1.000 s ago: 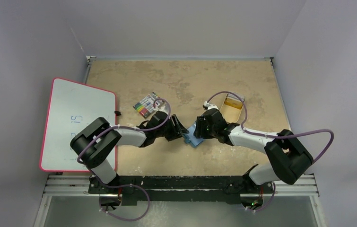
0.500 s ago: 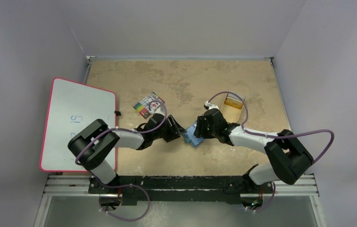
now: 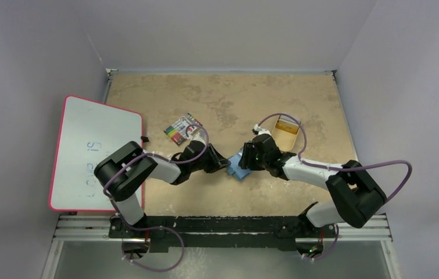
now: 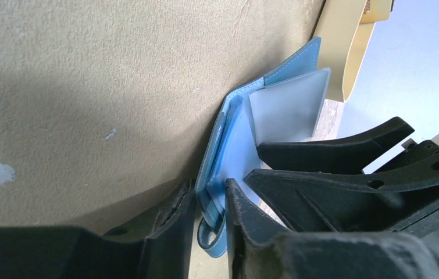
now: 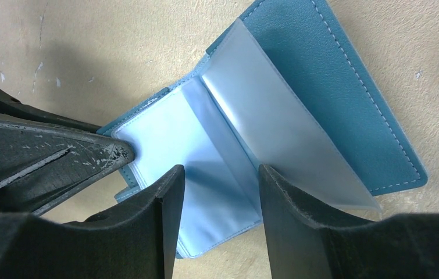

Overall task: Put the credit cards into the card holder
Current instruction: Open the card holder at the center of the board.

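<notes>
Left gripper [image 3: 227, 167] clamps the card holder's [image 3: 238, 173] edge; right gripper [image 3: 242, 165] spread over it.
From above, your left gripper has slid in against the card holder on the tabletop [image 3: 222, 99], nose to nose with the right gripper; the orange-yellow credit cards [image 3: 286, 123] seem to wait in the tan tray [image 3: 294, 135] beyond. The left wrist view shows the change: jaws wide a moment ago have narrowed onto the holder's near edge by its strap loop [image 4: 212, 228], apparently pinching it. In the right wrist view that gripper stands well open, holding nothing, fingers [image 5: 164, 203] straddling the opened holder's clear sleeves [image 5: 275, 133]. With the cover anchored, you can likely send the right arm for a card.
</notes>
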Available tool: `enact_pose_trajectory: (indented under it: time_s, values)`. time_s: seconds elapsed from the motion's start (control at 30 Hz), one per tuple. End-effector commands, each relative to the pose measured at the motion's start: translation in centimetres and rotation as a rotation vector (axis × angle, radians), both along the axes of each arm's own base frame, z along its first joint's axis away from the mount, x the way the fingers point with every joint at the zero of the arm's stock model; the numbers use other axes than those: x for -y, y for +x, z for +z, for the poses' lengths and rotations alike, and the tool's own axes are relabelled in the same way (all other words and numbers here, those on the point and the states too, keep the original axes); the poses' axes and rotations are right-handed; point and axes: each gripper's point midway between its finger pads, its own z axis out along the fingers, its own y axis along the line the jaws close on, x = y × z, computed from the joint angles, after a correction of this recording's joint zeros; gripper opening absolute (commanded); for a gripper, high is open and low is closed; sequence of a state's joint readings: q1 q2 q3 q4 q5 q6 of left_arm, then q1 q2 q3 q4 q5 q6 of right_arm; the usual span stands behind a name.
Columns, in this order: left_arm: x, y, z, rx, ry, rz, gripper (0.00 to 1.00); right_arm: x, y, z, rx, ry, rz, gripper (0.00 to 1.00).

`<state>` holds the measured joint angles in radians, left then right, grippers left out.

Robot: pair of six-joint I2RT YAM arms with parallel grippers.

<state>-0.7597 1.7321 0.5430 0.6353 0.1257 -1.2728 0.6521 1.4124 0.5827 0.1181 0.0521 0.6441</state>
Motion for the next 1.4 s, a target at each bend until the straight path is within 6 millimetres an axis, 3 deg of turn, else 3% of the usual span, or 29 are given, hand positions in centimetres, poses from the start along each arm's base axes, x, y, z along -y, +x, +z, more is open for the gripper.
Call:
enact_pose_trajectory:
  time_s: [0.0,0.1,0.33,0.47,0.67,0.8,0.93,1.03,1.37]
  values:
    - [1.0,0.7,1.5,0.058,-0.037,-0.024,0.17,0.4,-1.3,-0.7,-0.056,-0.002,0.007,0.53]
    - [1.2,0.4,1.4,0.044,-0.019,-0.065,0.00,-0.3,-1.2,0.4,-0.049,0.012,0.042,0.53]
    - [-2.1,0.0,2.4,0.032,0.088,-0.137,0.00,-0.2,0.6,4.9,0.045,-0.009,0.043,0.56]
    - [-3.2,-0.4,3.1,0.015,0.164,-0.217,0.00,-0.7,0.2,3.6,0.007,0.001,0.061,0.56]
    - [-4.2,-0.8,1.7,-0.056,0.187,-0.321,0.00,-0.6,-0.6,0.7,-0.053,-0.010,0.060,0.54]
    - [-4.7,-0.2,1.5,-0.071,0.187,-0.332,0.00,-0.4,-0.6,0.5,-0.053,-0.019,0.054,0.52]
    - [-4.1,0.8,2.8,-0.027,0.144,-0.300,0.21,-0.2,-0.4,0.8,-0.035,-0.018,0.046,0.52]
    - [-3.4,1.1,3.8,0.003,0.064,-0.267,0.30,-0.4,-0.4,0.5,-0.036,-0.008,0.043,0.51]
    - [-3.6,1.6,4.2,0.035,-0.041,-0.136,0.32,-0.9,-1.1,0.0,-0.054,0.053,0.031,0.50]
